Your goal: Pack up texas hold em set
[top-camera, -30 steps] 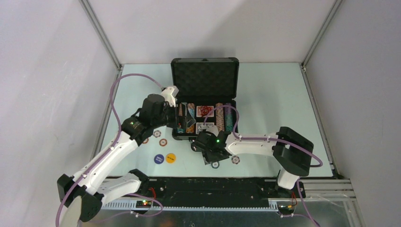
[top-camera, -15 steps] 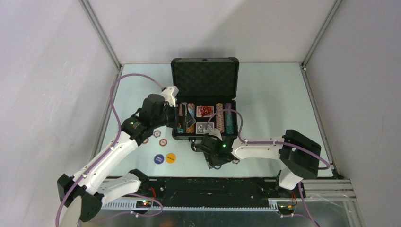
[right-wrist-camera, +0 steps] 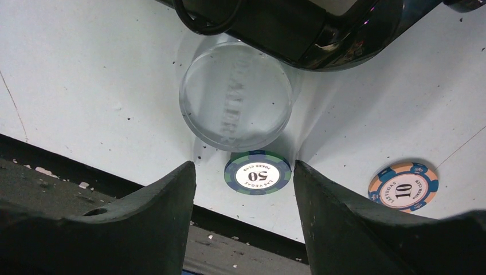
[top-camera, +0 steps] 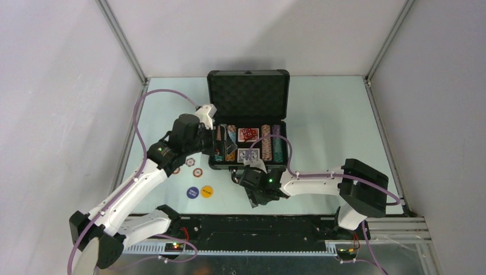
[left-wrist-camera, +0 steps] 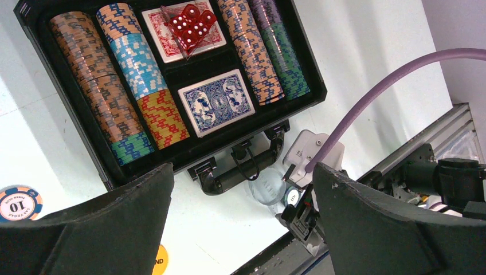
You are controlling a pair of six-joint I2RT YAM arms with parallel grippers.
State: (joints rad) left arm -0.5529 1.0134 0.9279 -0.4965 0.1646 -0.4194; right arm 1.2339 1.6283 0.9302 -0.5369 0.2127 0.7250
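While the black case (top-camera: 247, 97) stands open on the table (top-camera: 326, 114), we hold our left gripper (left-wrist-camera: 243, 169) agape at its left edge, and our right gripper (right-wrist-camera: 243, 172), also open, straddles a loose 50 chip (right-wrist-camera: 257, 172) nearby.

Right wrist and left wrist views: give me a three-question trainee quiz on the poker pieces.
1. True or false: the right end effector is shut on the green-rimmed round 50 poker chip.
2. The orange-and-blue round poker chip reads: A) 10 B) 25 C) 100.
3. Fill in: inside the black hard case, the red translucent dice lie on the ___-backed card deck.
Key: 1 false, its fingers stand open either side of the chip; 2 A; 3 red.
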